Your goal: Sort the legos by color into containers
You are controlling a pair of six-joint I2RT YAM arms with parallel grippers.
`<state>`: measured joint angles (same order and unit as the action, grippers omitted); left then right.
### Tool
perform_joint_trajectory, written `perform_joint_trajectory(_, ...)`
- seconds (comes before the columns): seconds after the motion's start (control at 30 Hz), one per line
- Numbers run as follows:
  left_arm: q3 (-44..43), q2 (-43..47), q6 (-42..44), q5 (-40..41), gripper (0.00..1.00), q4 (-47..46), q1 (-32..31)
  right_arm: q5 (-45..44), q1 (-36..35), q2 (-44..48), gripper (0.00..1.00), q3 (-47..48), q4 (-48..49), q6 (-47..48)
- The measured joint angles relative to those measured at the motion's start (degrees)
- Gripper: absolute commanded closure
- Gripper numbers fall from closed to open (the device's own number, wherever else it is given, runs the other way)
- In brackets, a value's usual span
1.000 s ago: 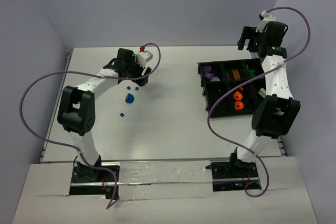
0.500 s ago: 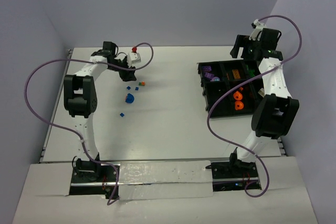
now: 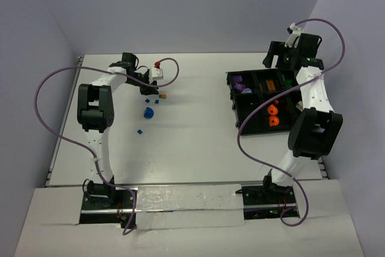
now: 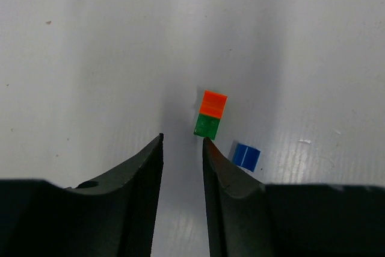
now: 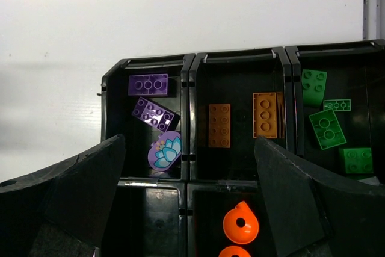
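Note:
My left gripper (image 3: 147,87) (image 4: 182,141) hangs low over the white table with its jaws a narrow gap apart and nothing between them. Just beyond its fingertips lies an orange brick joined to a green brick (image 4: 210,113) (image 3: 161,95), with a small blue brick (image 4: 246,156) beside them. A round blue piece (image 3: 148,112) and another tiny blue brick (image 3: 139,130) lie nearer. My right gripper (image 3: 278,56) (image 5: 189,142) is wide open and empty above the black tray (image 3: 231,97) (image 5: 191,118). The tray holds purple (image 5: 154,114), brown (image 5: 219,125), green (image 5: 325,128) and orange (image 5: 240,223) pieces in separate compartments.
The tray's near-left compartment (image 5: 147,221) holds nothing. Purple cables loop from both arms over the table. The table's back edge meets the wall just behind both grippers.
My left gripper has come down and turned, so the orange-and-green piece now shows. My right gripper shifted slightly left and down over the tray.

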<state>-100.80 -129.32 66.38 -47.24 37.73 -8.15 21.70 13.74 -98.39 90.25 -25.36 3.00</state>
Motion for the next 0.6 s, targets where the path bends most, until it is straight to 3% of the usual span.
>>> perform_joint_trajectory(0.17,-0.74,-2.03,3.25,-0.08,0.63,1.72,-0.34,0.08,0.0,0.0,0.05,-0.43,-0.12,0.07)
perform_joint_trajectory(0.6,-1.5,-2.84,6.45,-0.62,0.5,5.08,-1.57,0.26,0.0,0.0,0.05,-0.56,-1.04,0.51)
